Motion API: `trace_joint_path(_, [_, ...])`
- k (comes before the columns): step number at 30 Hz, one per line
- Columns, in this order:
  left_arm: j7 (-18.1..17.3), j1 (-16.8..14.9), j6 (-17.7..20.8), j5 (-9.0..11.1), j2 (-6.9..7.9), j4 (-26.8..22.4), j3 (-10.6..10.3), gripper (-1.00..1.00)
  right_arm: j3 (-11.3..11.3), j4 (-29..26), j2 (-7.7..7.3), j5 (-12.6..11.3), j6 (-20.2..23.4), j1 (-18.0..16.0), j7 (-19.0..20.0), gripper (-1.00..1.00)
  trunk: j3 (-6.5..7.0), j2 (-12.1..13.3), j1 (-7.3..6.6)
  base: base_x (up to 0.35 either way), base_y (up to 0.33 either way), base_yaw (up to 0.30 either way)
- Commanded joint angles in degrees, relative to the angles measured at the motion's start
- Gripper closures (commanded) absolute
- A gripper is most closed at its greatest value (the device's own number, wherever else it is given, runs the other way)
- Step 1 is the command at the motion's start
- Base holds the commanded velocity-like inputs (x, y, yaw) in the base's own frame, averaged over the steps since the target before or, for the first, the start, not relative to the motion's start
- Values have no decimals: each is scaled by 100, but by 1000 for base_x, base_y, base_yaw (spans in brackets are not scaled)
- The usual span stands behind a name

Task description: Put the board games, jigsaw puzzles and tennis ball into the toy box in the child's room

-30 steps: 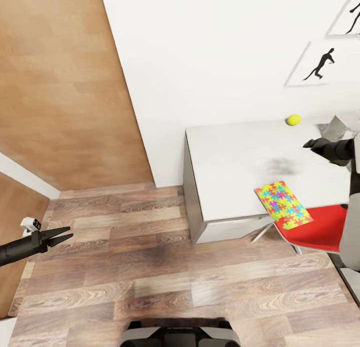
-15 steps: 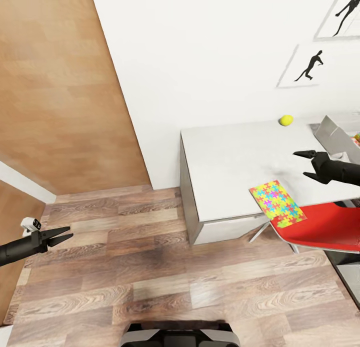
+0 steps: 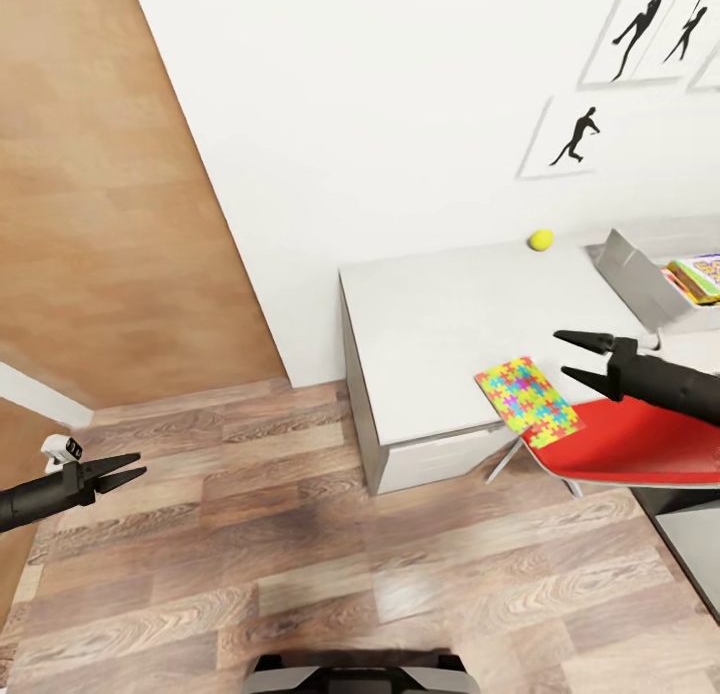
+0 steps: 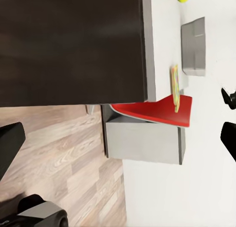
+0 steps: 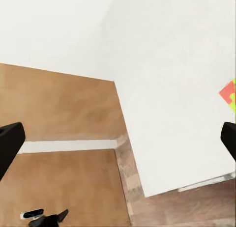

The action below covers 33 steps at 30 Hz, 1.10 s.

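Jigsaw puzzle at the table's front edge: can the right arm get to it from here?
Probably yes. The right gripper hangs open just beside the jigsaw puzzle, nothing lies between them, and the puzzle overhangs the table above the red chair.

Table (image 3: 440,314) top matt pale grey; floor (image 3: 300,554) wood-plank, slight sheen; chair seat (image 3: 640,449) glossy red plastic.
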Motion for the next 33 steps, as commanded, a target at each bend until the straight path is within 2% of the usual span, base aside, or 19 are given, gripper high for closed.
trace_joint_path(1, [-23,-2,61,-3,1,1,0,-100,-36,-64,-7,-136,17,140,-13,-100,1,-9,4,0,0,-124])
trace_joint_path(5, [-23,-2,61,-3,0,1,0,-100,-254,-205,-21,-329,17,698,255,-100,34,-9,4,0,0,-112])
trace_joint_path(8, [-23,-2,61,-3,1,1,0,-100,-440,-255,-21,-392,17,1103,607,-100,59,-9,4,0,0,-102])
trace_joint_path(11, [-23,-2,61,-3,1,3,0,-100,-594,-283,-15,-419,17,1483,1095,-100,85,-9,4,0,0,-98])
trace_joint_path(12, [-23,-2,61,-3,1,3,0,-100,-667,-293,-7,-426,17,1715,1464,-100,93,-9,4,0,0,-96])
trace_joint_path(18, [-23,-2,61,-4,2,0,0,-100,-777,-307,28,-425,17,2256,2386,-100,145,-9,4,0,0,-93])
trace_joint_path(26, [-23,-2,61,-9,2,1,0,-100,-834,-315,51,-421,17,2747,2820,-100,214,-9,4,0,0,-90])
trace_joint_path(33, [-23,-3,61,-11,-5,1,0,-100,-974,-314,63,-421,17,2934,3076,-100,275,-9,4,0,0,-90])
